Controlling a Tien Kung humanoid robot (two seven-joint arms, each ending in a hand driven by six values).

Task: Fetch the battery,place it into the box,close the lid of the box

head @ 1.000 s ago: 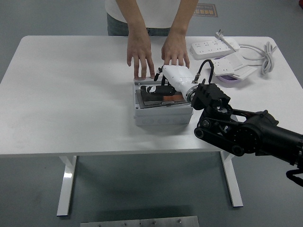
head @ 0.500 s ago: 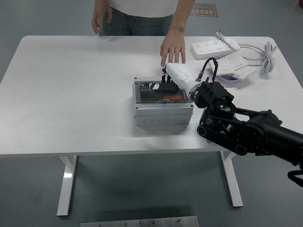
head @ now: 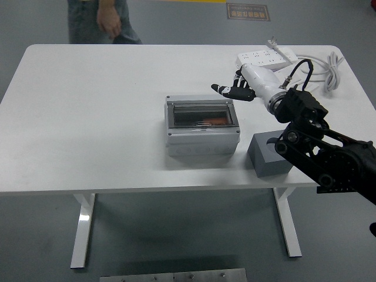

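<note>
Head view, only one there is: the grey box (head: 202, 130) sits mid-frame on the white counter (head: 88, 117) with its clear lid (head: 201, 113) lying flat across the top, and something dark with an orange strip shows through it. I'd guess that's the battery (head: 205, 121), so it looks to be inside already. The right robot hand (head: 236, 90) hangs up and right of the box, well clear of it, fingers (head: 225, 90) loosely spread and holding nothing. Left arm isn't in the shot.

If the lid isn't fully seated, I'd press flat and even on it, near the front edge, rather than poke one corner. Can't tell from here whether it's latched.

Rest of the scene: a grey block (head: 269, 155) on the counter to the lower right of the box, white power strips (head: 264, 57) and a cable (head: 332, 70) at upper right. A person (head: 103, 20) stands past the far edge at upper left, hands off the counter. Grey floor all round.
</note>
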